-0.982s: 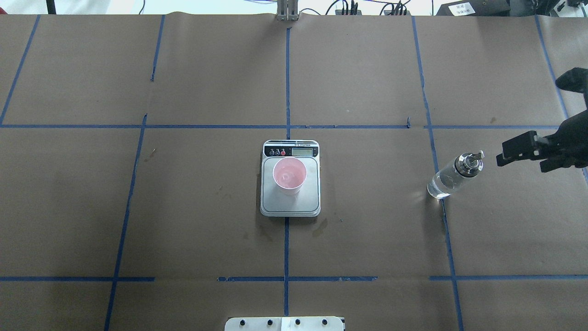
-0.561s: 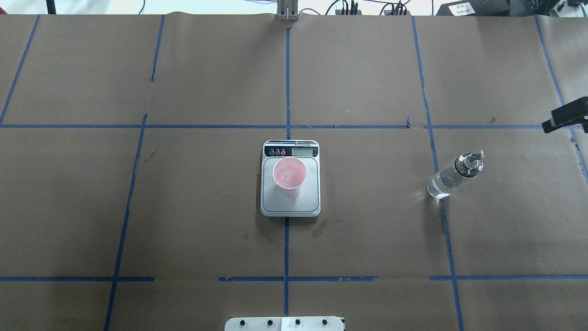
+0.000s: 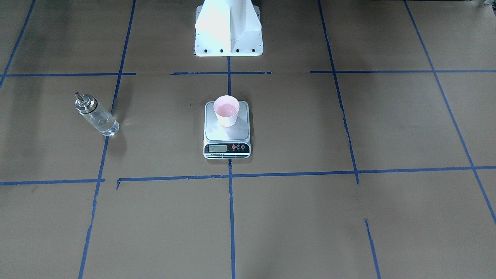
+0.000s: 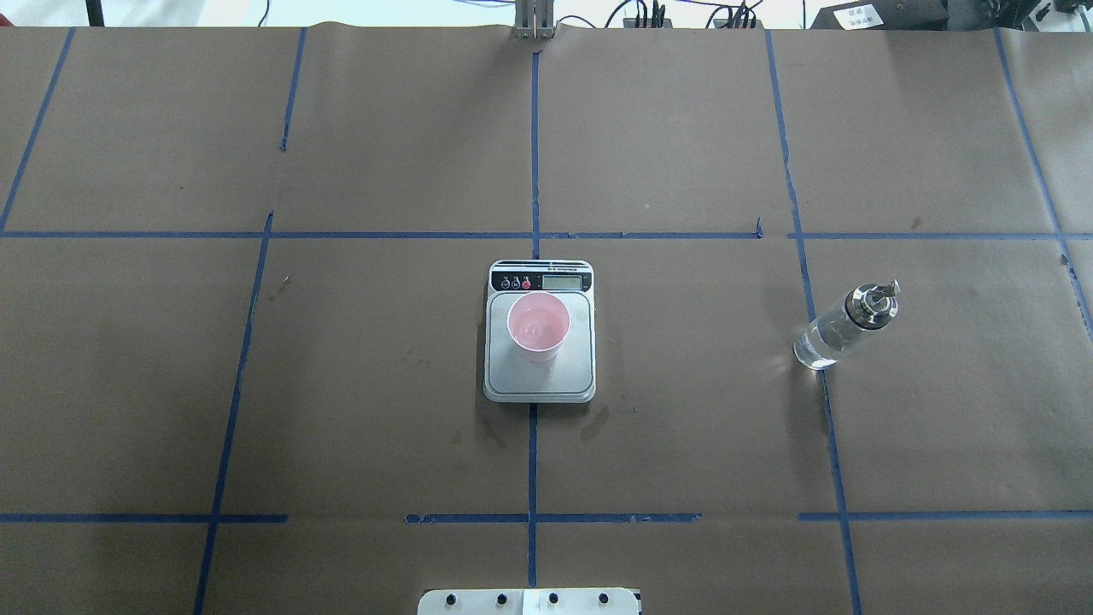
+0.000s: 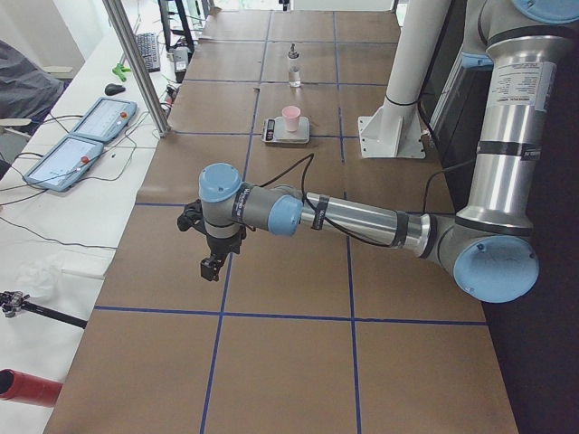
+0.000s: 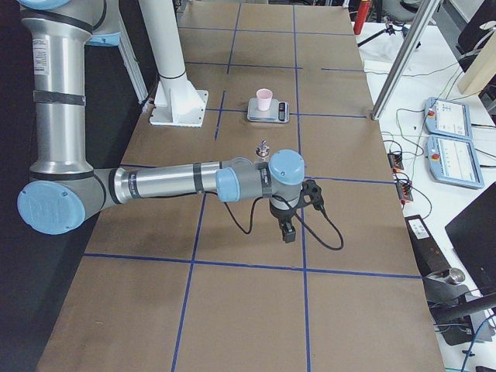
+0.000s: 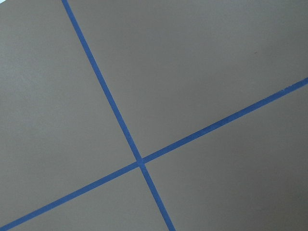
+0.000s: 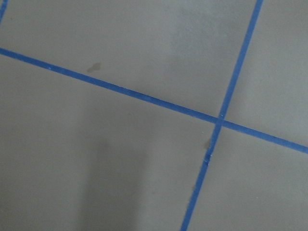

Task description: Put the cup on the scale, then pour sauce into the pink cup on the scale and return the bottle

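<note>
Apparently we are near the end: the cup (image 4: 538, 325) stands upright on the scale (image 4: 540, 383) in the middle of the bench (image 4: 683, 444), and the bottle (image 4: 841, 329) stands alone well to its right, touched by nothing. Whether sauce lies in the cup we cannot see, so we only judge the pour and return done. Both arms hang at the bench's ends, and we cannot tell whether the left fingers (image 5: 210, 268) or right fingers (image 6: 288, 234) are wide or narrow.
</note>
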You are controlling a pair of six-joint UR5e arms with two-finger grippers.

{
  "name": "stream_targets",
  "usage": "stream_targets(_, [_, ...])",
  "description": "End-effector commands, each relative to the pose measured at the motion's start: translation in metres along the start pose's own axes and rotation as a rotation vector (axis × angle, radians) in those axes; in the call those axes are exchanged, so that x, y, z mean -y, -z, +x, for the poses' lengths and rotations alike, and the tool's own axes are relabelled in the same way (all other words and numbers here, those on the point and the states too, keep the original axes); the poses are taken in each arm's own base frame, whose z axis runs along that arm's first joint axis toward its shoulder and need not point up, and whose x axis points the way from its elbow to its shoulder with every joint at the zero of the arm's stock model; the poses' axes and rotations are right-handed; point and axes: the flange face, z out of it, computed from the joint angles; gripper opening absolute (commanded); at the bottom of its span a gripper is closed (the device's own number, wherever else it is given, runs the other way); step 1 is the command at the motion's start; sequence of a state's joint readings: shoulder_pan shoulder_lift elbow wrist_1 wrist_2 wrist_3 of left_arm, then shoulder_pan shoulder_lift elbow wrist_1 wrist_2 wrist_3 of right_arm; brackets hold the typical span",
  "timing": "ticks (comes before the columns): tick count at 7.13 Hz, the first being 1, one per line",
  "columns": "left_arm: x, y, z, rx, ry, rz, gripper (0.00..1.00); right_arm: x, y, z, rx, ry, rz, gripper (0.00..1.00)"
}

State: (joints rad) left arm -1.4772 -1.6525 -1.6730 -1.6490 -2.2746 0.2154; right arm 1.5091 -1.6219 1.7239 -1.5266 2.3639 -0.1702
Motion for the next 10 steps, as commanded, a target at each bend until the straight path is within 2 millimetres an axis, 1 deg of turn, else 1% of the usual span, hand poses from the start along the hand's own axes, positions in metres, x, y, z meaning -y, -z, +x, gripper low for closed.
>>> stream_targets(1, [-0.006,-0.004,-0.002,-0.002,0.004,-0.009,1.00,-0.010,-0.002,0.027,-0.009,0.032,-0.003,1.00])
stream_targets(2, [-0.010,-0.007,-0.004,-0.004,0.008,-0.016,1.00,-0.027,-0.021,0.046,-0.031,-0.005,-0.051,1.00])
stream_targets(3, [-0.012,-0.007,-0.005,-0.002,0.010,-0.018,1.00,-0.027,-0.028,0.054,-0.032,-0.027,-0.069,1.00])
stream_targets(4, [-0.017,-0.009,-0.007,-0.003,0.017,-0.023,1.00,-0.031,-0.031,0.057,-0.028,-0.040,-0.073,1.00])
stream_targets(5, [-0.019,-0.011,-0.009,-0.002,0.022,-0.028,1.00,-0.030,-0.031,0.057,-0.026,-0.043,-0.072,1.00])
stream_targets(6, [-0.029,-0.011,-0.013,-0.003,0.036,-0.032,1.00,-0.027,-0.027,0.053,-0.025,-0.077,-0.062,1.00])
stream_targets(7, [-0.061,-0.017,-0.027,-0.002,0.052,-0.050,1.00,-0.024,-0.024,0.049,-0.017,-0.122,-0.052,1.00])
stream_targets(8, [-0.072,-0.015,-0.039,-0.003,-0.012,-0.054,1.00,-0.023,-0.020,0.044,-0.005,-0.119,-0.042,1.00])
stream_targets(9, [-0.085,-0.022,-0.055,-0.009,0.017,-0.066,1.00,-0.023,-0.017,0.039,0.015,-0.114,-0.033,1.00])
stream_targets(10, [-0.086,-0.018,-0.057,-0.005,0.029,-0.060,1.00,-0.023,-0.014,0.036,0.017,-0.113,-0.025,1.00])
